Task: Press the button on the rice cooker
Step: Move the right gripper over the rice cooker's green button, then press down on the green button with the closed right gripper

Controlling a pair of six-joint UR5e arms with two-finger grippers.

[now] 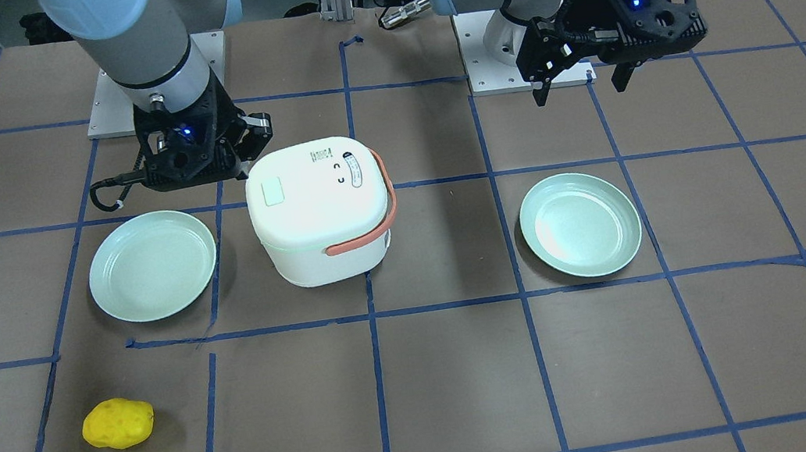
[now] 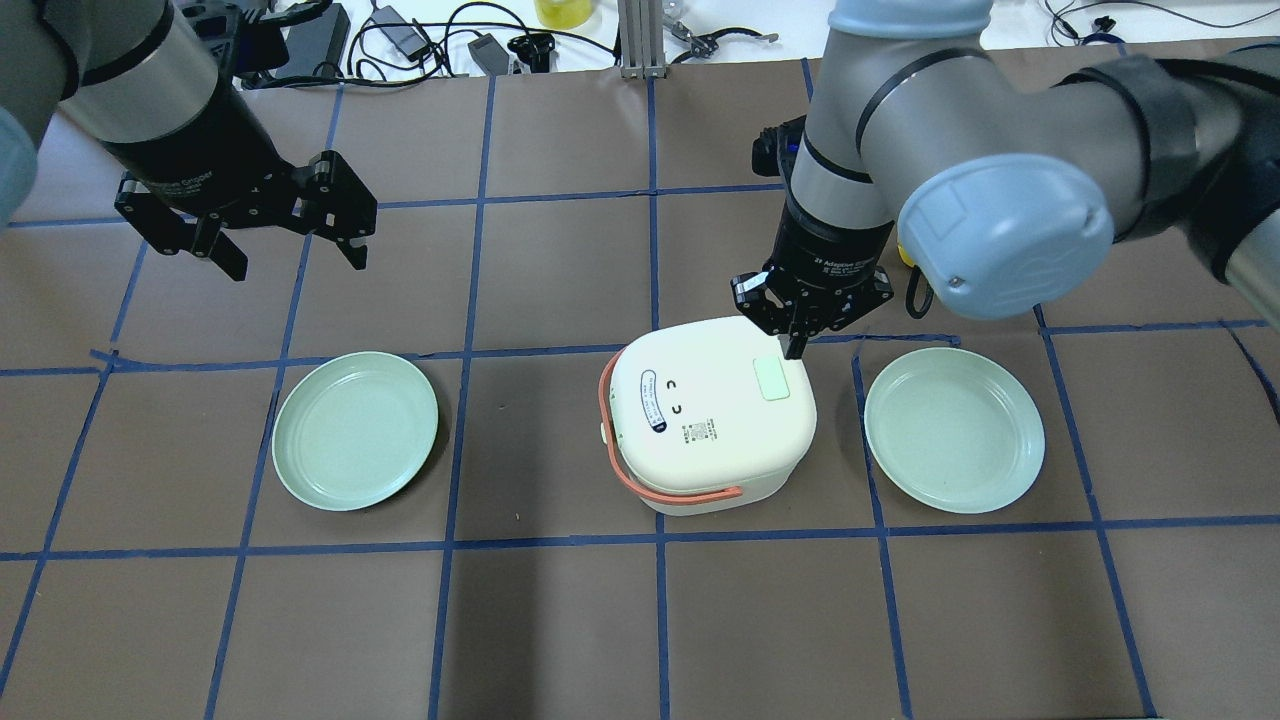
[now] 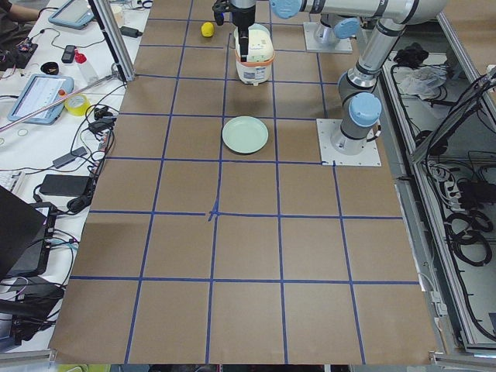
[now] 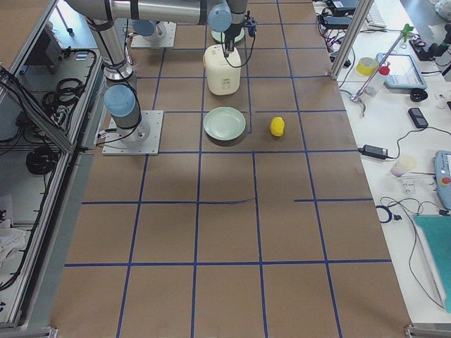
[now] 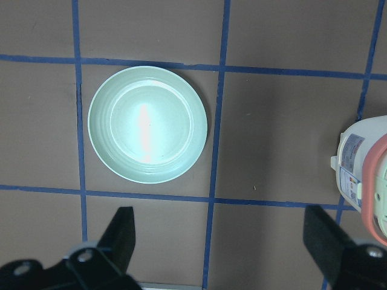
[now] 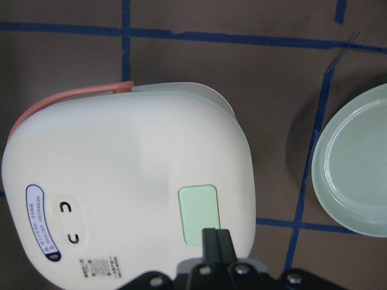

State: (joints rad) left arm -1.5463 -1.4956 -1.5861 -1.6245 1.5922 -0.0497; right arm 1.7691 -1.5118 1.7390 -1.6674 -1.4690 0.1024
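You will find the white rice cooker point(image 2: 710, 420) standing on the brown tabletop point(image 2: 560, 620) at the centre of the overhead view, with its salmon handle point(image 2: 612, 440) folded down around its left and lower sides. Its pale green button point(image 2: 772, 380) is on the lid, toward the upper right corner. The right tool point(image 2: 796, 345) is over that same corner, pointing down, its fingers point(image 6: 211, 241) pressed together into one narrow tip. In the right wrist view the tip overlaps the lower right corner of the button, but you cannot tell from these views whether it actually touches the lid. The left tool point(image 2: 298, 265) hangs at the upper left of the overhead view, spread wide and well apart from the cooker. Its wrist camera looks straight down on a pale green plate point(image 2: 355, 430) that lies left of the cooker. A second plate point(image 2: 955, 430) lies just to the cooker's right. At the lower left of the front-facing view a yellow lump point(image 1: 118, 424) sits alone on the tabletop, well apart from everything else.
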